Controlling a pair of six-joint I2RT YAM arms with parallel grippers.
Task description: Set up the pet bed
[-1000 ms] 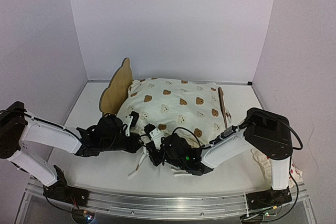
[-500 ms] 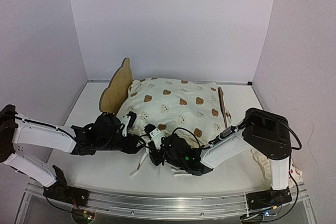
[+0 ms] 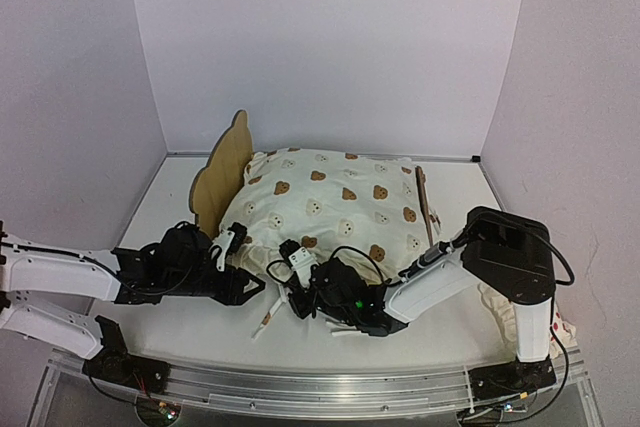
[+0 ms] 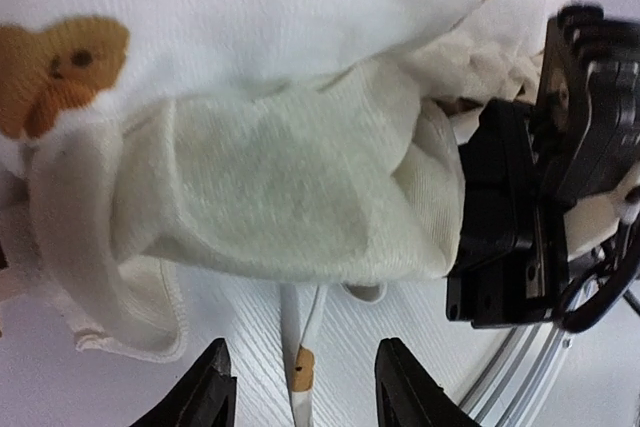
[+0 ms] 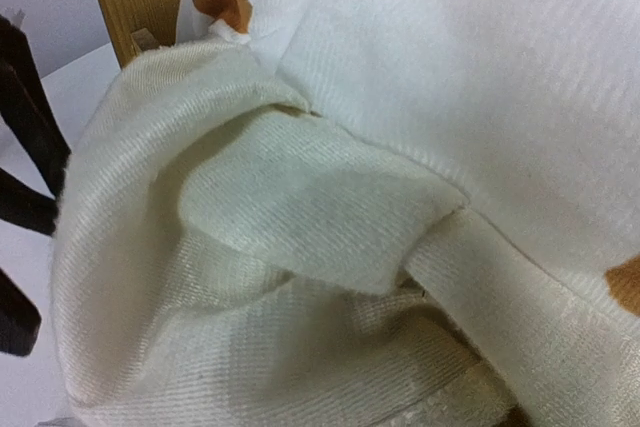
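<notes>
There are two robot arms, the left arm [image 3: 60,272] and the right arm [image 3: 440,277], with one gripper each: the left gripper [image 4: 305,387] and the right gripper [image 3: 288,294]. One white table [image 3: 160,217] carries one pet bed [image 3: 222,172], one bear-print cushion [image 3: 340,197] and one small red-dotted pillow [image 3: 562,330], partly hidden. One loose tie [image 3: 263,323] shows on the table.

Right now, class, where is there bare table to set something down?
Free: the strip between the left wall and the light plywood bear-ear headboard; the far right corner beyond the wooden side rail. Crowded: the near middle, where the left gripper and right gripper meet the cream bear-print cushion.
</notes>
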